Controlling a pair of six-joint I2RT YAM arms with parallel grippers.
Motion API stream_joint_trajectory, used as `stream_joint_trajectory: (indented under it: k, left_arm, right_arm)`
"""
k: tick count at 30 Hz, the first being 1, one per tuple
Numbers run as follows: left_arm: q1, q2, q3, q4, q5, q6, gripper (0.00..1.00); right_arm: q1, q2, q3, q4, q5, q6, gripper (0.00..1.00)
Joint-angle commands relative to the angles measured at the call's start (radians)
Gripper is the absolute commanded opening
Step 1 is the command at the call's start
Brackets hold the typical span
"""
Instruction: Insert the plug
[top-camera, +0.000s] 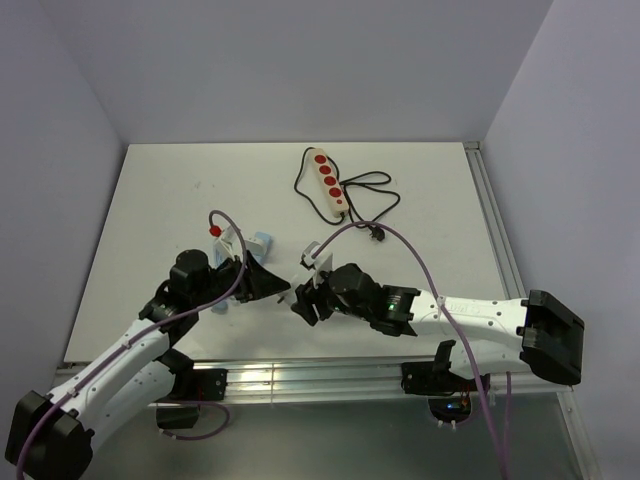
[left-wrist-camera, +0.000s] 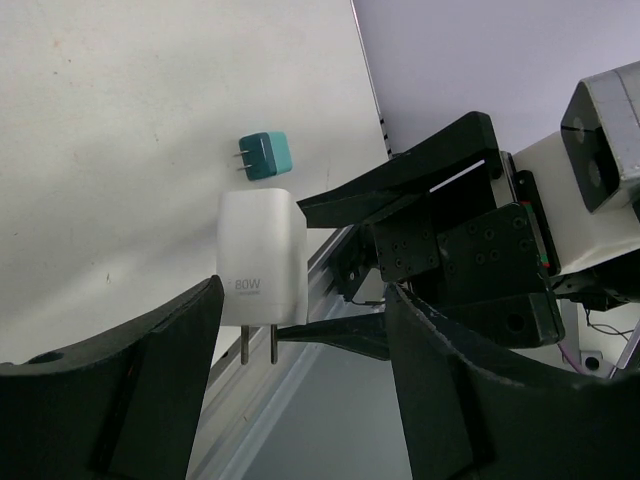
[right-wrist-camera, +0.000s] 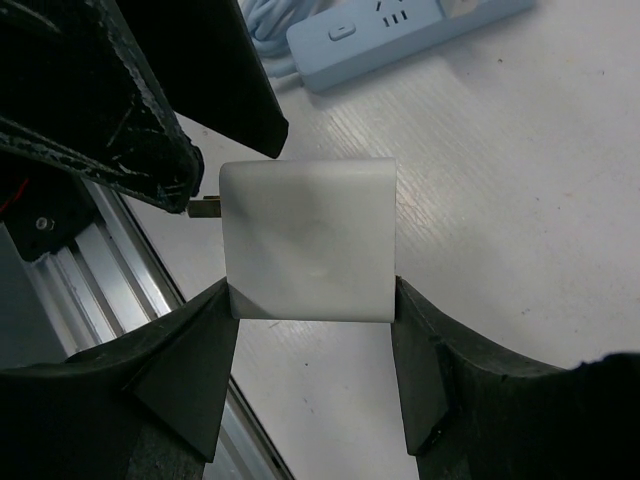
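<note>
Plastic shell, smooth and rigid, probably light and a little slippery: the white charger (right-wrist-camera: 310, 240) sits mid-frame in my right gripper (right-wrist-camera: 312, 300), pinched end to end, prongs (right-wrist-camera: 205, 208) pointing left. Held there, one finger is right beside the prongs. My left gripper (left-wrist-camera: 300, 300) hangs open, empty.

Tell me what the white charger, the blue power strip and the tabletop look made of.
White charger: moulded plastic, satin; smooth rounded edges, soft sheen; prongs look metal.
Blue power strip: probably smooth plastic; moulded button and socket slots.
Tabletop: white, matte, faint grain lines; likely laminate or painted board.
</note>
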Motion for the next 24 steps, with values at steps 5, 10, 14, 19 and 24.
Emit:
stream_joint_trajectory:
  k: [5,10,14,19,24]
  left_arm:
    - [-0.035,0.031,0.021,0.057,-0.006,0.001,0.71]
    - [-0.050,0.054,0.021,0.075,0.002,-0.006,0.70]
    - [-0.064,0.069,0.027,0.052,-0.017,0.007,0.69]
    - [-0.067,0.060,0.050,-0.012,-0.076,0.025,0.70]
    - [-0.066,0.063,0.054,0.002,-0.075,0.021,0.70]
  right_arm:
    - [0.007,-0.042,0.026,0.090,-0.013,0.009,0.00]
    - [0.007,-0.050,0.037,0.084,-0.016,0.001,0.00]
    - [0.009,-0.061,0.037,0.081,-0.019,0.000,0.00]
    - [0.009,-0.071,0.041,0.064,-0.007,0.009,0.00]
    - [0.009,-0.084,0.049,0.050,-0.002,0.016,0.00]
